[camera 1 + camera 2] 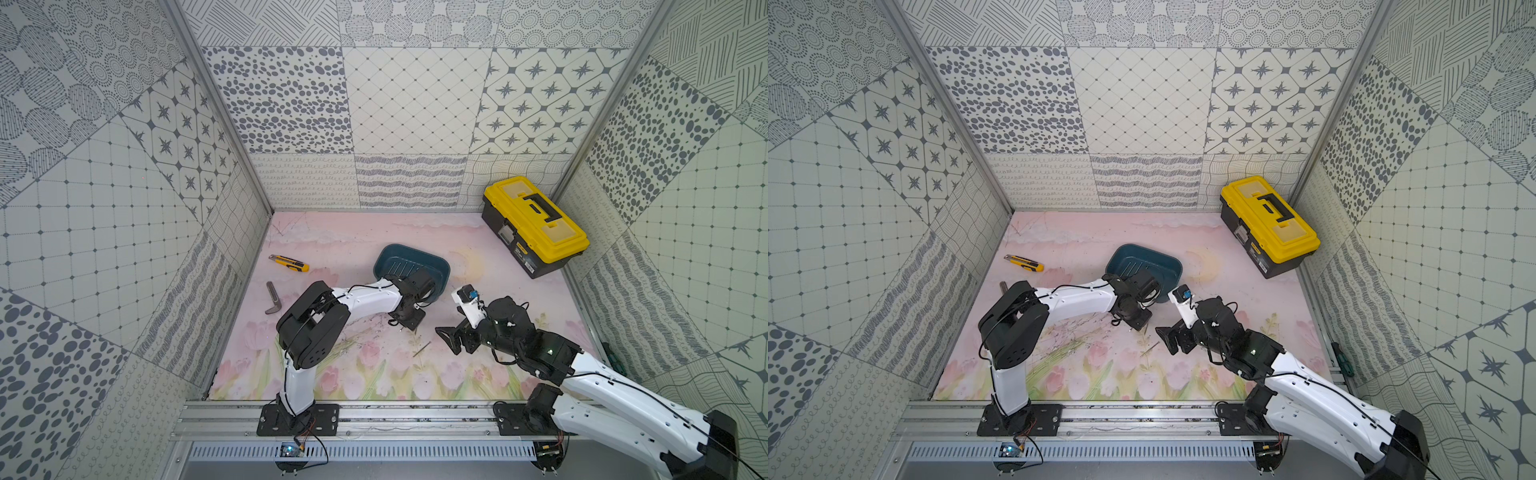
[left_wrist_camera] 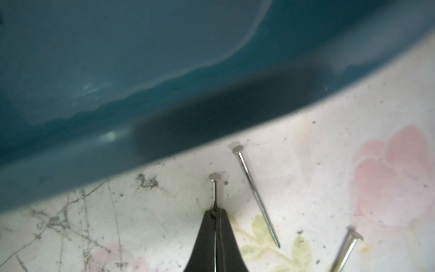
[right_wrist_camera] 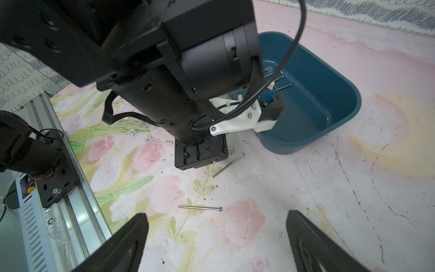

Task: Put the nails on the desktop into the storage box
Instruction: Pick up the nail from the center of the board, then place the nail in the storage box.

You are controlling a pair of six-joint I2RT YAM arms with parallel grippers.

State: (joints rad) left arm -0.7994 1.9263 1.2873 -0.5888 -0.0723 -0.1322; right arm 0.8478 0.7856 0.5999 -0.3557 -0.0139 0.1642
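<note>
— Left gripper (image 2: 216, 212): what has it got?
— Its jaws are pressed together on one nail (image 2: 214, 188), pinched by the shaft. The nail's head points toward the outer wall of the storage box (image 2: 164, 131), just beside it. Whether the nail is clear of the desktop (image 1: 457, 232), I cannot tell. The right gripper (image 3: 216, 214) is spread wide over the desktop, holding nothing.
— Lay out the rest, biggest first.
— The desktop is pale pink with tulips, scuffed dark. In its far right corner sits a yellow-lidded toolbox (image 1: 536, 224), lid down. The teal storage box is near the middle, with the left arm's wrist over its near edge. Far left lies a yellow utility knife (image 1: 289, 263), and nearer than that a bent grey bar (image 1: 273, 298).
— And the other nails?
— A few nails (image 3: 280, 81) lie inside the box, partly hidden by the left arm. Two are loose on the desktop. The slanted nail (image 3: 227, 166) is just beside the left gripper, near the box. The flat nail (image 3: 200, 207) lies just ahead of the right gripper's fingers.
</note>
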